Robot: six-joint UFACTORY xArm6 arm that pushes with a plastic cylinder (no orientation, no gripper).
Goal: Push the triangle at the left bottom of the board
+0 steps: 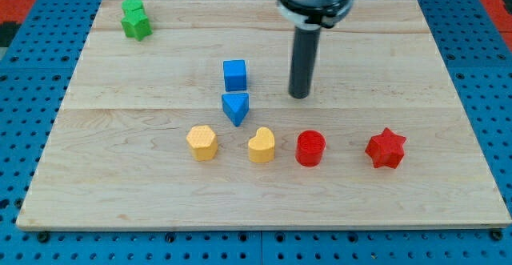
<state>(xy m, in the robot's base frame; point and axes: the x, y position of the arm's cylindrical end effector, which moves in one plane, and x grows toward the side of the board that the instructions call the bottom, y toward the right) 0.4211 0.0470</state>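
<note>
A blue triangle [236, 107] lies near the middle of the wooden board [120, 177], just below a blue cube [234, 74]. My tip [299, 96] rests on the board to the right of both blue blocks, about a block's width from the triangle and slightly above it. The rod rises straight up to the arm at the view's top.
A yellow hexagon [202, 142], a yellow heart [262, 145], a red cylinder [310, 148] and a red star [386, 148] form a row below the triangle. Two green blocks [134, 18] sit at the top left corner. Blue pegboard surrounds the board.
</note>
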